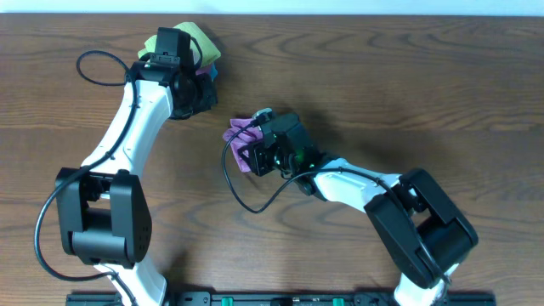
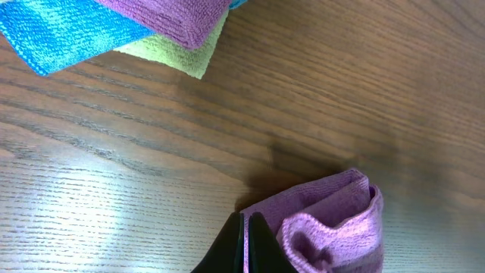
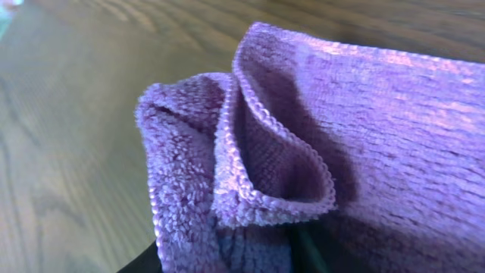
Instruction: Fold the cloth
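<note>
Cloth (image 1: 239, 133) sits bunched on the table (image 1: 408, 85) right at the tips of my right tool (image 1: 253, 148), partly under them. It is not flat. It is gathered into a short lilac lump, and its long axis runs across the line my tool points along. One end reaches past the tips and the other is tucked beneath the tool. From the right wrist, a stitched hem curls into an upright loop just ahead of the fingers, with fuzzy folds beside it. The fabric hides most of the fingers, but they are apart and opening. My right arm (image 1: 357, 183) reaches out low from its base, wrist turned so the tool points sideways at the lump. My left arm (image 1: 127, 127) stretches far forward. My left tool (image 2: 244, 231), fingers pressed together, hangs near a green cloth (image 1: 194, 36) and a blue cloth (image 2: 68, 34), well apart from my right tool.
</note>
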Tool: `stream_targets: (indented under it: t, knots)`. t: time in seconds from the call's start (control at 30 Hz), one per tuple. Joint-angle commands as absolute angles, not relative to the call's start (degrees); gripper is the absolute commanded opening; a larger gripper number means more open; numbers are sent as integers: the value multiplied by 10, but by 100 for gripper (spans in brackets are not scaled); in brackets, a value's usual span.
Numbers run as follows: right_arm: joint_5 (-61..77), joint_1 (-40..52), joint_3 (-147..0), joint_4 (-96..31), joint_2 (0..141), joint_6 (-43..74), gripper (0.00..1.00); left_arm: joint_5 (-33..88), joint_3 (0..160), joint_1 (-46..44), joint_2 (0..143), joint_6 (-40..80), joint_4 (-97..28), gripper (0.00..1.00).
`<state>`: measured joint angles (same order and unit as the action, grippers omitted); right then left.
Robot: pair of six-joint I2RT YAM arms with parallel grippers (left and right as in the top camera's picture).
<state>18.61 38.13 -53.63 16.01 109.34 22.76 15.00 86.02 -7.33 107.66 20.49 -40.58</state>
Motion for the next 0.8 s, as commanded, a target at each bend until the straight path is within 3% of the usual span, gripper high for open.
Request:
stream_targets:
  t: [0.0, 0.77]
  knots:
    - [229, 391, -544, 167, 1097, 222, 40, 144, 873, -70, 1057, 193, -409, 5]
    - [374, 391, -545, 174, 1097, 222, 53, 149, 873, -31, 1043, 193, -404, 6]
